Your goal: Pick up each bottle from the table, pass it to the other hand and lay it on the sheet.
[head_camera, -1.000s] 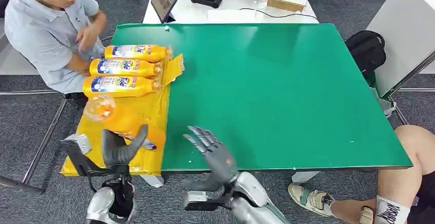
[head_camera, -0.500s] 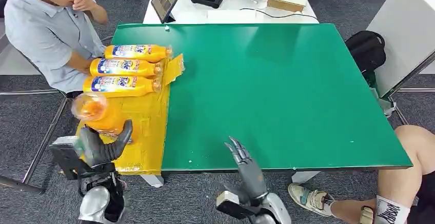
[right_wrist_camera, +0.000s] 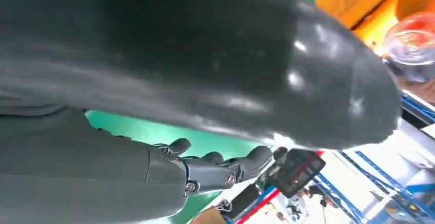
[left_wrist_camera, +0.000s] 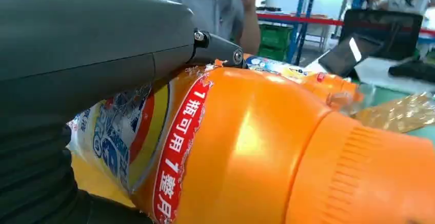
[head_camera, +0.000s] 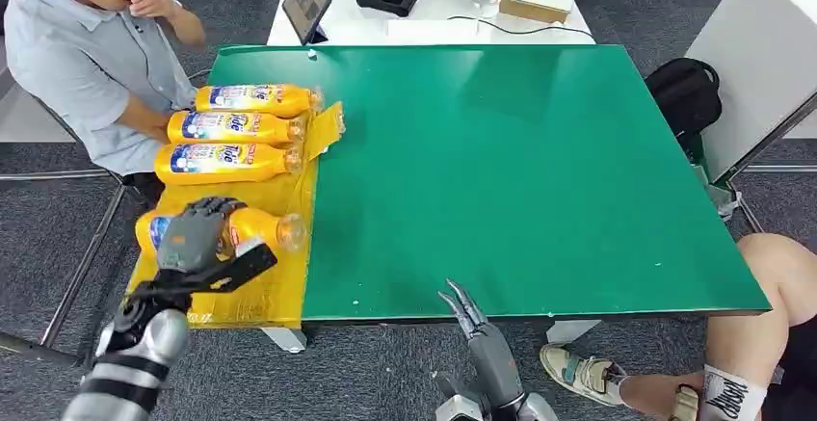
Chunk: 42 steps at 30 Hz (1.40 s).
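At the near edge of the counter (head_camera: 540,180) the right robot hand (head_camera: 479,334) hangs with fingers straight and apart, holding nothing. Left of it, the left robot hand (head_camera: 197,233) wraps the fourth bottle (head_camera: 255,228), held on its side above the yellow sheet (head_camera: 265,291). The bottle is still being carried; next the hand must lower it onto the sheet, then loosen the fingers without rolling it. Farther off, three bottles (head_camera: 231,127) lie in a row, beside a seated person (head_camera: 92,60).
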Available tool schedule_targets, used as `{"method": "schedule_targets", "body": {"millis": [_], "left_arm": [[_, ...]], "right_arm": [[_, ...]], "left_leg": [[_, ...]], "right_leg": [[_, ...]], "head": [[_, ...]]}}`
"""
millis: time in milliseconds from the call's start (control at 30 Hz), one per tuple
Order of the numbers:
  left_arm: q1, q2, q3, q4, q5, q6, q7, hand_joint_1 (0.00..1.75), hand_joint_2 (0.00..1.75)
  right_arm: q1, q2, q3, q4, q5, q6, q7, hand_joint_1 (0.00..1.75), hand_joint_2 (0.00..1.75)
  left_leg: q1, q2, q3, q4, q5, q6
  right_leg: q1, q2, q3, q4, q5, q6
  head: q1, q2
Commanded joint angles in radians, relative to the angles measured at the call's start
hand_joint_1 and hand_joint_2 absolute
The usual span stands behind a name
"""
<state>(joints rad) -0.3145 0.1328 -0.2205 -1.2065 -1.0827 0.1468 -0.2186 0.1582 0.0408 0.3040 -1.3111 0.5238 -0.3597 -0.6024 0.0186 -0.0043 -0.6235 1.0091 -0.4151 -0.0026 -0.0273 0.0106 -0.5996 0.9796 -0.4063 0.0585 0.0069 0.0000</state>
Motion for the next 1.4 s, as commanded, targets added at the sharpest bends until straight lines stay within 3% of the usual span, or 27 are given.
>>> {"method": "schedule_targets", "body": {"millis": [33,167,267,467,500,600,633,667,700,733,767,1000,1133,1200,1400], "left_arm": [[-0.216,0.063,-0.154,0.311,-0.02,-0.06,-0.001,1.75,1.75],[-0.227,0.072,-0.179,0.332,-0.021,-0.081,-0.003,1.75,1.75],[-0.306,0.056,-0.222,0.488,0.027,-0.182,0.041,1.75,1.75],[-0.485,-0.11,-0.221,0.818,0.147,-0.297,0.099,1.75,1.75],[-0.499,-0.127,-0.21,0.837,0.168,-0.307,0.106,1.57,1.75],[-0.528,-0.164,-0.188,0.87,0.21,-0.346,0.131,0.45,1.75],[-0.547,-0.173,-0.182,0.895,0.22,-0.392,0.167,0.49,1.75],[-0.561,-0.178,-0.199,0.9,0.212,-0.407,0.173,0.23,1.75],[-0.571,-0.187,-0.201,0.909,0.217,-0.424,0.178,0.24,1.75],[-0.584,-0.193,-0.216,0.916,0.209,-0.439,0.178,0.07,1.75],[-0.6,-0.203,-0.204,0.928,0.227,-0.466,0.186,0.0,1.75],[-0.66,-0.236,-0.168,0.933,0.307,-0.576,0.149,0.0,1.75],[-0.667,-0.23,-0.221,0.91,0.305,-0.556,0.072,0.0,1.75],[-0.664,-0.222,-0.245,0.869,0.324,-0.498,-0.031,0.0,1.75],[-0.67,-0.224,-0.25,0.866,0.326,-0.499,-0.034,0.0,1.75]], "right_arm": [[-0.056,0.004,0.006,0.083,-0.016,0.021,-0.029,0.0,0.0],[-0.059,0.001,0.013,0.089,-0.015,0.024,-0.032,0.0,0.0],[-0.091,0.014,0.023,0.151,-0.039,0.036,-0.046,0.0,0.0],[-0.16,0.04,0.06,0.27,-0.048,0.031,-0.061,0.0,0.0],[-0.17,0.045,0.062,0.285,-0.053,0.028,-0.062,0.0,0.0],[-0.193,0.052,0.062,0.317,-0.059,0.036,-0.061,0.0,0.0],[-0.199,0.054,0.063,0.327,-0.059,0.039,-0.06,0.0,0.0],[-0.212,0.055,0.069,0.348,-0.047,0.03,-0.067,0.0,0.0],[-0.217,0.053,0.071,0.358,-0.04,0.021,-0.075,0.0,0.0],[-0.224,0.054,0.071,0.369,-0.046,0.031,-0.079,0.0,0.0],[-0.232,0.055,0.072,0.377,-0.048,0.039,-0.086,0.0,0.0],[-0.252,0.046,0.094,0.411,-0.049,0.022,-0.096,0.0,0.0],[-0.26,0.029,0.135,0.414,-0.099,0.004,-0.096,0.0,0.0],[-0.258,0.018,0.155,0.408,-0.114,-0.009,-0.096,0.0,0.0],[-0.255,0.014,0.158,0.404,-0.117,-0.01,-0.096,0.0,0.0]], "left_leg": [[0.0,-0.001,0.002,-0.001,0.0,0.001],[0.001,0.0,0.005,-0.001,-0.002,0.001],[0.001,-0.001,0.004,-0.001,-0.001,0.001],[0.002,-0.004,0.003,0.0,0.0,0.001],[0.002,-0.004,0.002,0.0,0.001,0.001],[0.001,-0.005,0.004,-0.001,0.001,0.001],[0.001,-0.005,0.003,-0.001,0.002,0.001],[0.002,-0.006,0.005,-0.001,0.001,0.001],[0.002,-0.006,0.004,-0.001,0.001,0.001],[0.002,-0.006,0.003,0.0,0.001,0.001],[0.002,-0.005,0.004,0.0,0.001,0.001],[0.002,-0.005,0.003,0.001,0.001,0.001],[0.002,-0.005,0.002,0.001,0.001,0.001],[0.002,-0.005,0.002,0.001,0.001,0.001],[0.001,-0.004,0.003,0.001,0.0,0.001]], "right_leg": [[0.001,-0.002,0.003,-0.001,0.0,-0.002],[0.001,-0.002,0.006,-0.001,-0.002,-0.003],[0.002,-0.002,0.006,-0.001,-0.001,-0.003],[0.003,-0.005,0.005,-0.002,-0.001,-0.003],[0.003,-0.005,0.004,-0.001,0.0,-0.002],[0.002,-0.005,0.007,-0.002,0.0,-0.002],[0.001,-0.005,0.007,-0.001,0.0,-0.001],[0.002,-0.006,0.009,-0.002,0.0,-0.002],[0.002,-0.006,0.008,-0.002,0.0,-0.002],[0.002,-0.006,0.007,-0.001,0.0,-0.001],[0.002,-0.005,0.008,-0.001,0.0,-0.002],[0.003,-0.005,0.006,0.0,0.0,-0.002],[0.002,-0.005,0.005,0.0,0.0,-0.001],[0.002,-0.005,0.005,0.0,0.0,-0.002],[0.002,-0.004,0.006,0.0,0.0,-0.002]], "head": [[0.0,0.0],[0.0,0.0],[0.0,0.0],[0.0,0.0],[0.0,0.0],[0.0,0.0],[0.0,0.0],[0.0,0.0],[0.0,0.0],[0.0,0.0],[0.0,0.0],[-0.001,0.0],[0.0,0.0],[0.0,0.0],[0.0,0.0]]}}
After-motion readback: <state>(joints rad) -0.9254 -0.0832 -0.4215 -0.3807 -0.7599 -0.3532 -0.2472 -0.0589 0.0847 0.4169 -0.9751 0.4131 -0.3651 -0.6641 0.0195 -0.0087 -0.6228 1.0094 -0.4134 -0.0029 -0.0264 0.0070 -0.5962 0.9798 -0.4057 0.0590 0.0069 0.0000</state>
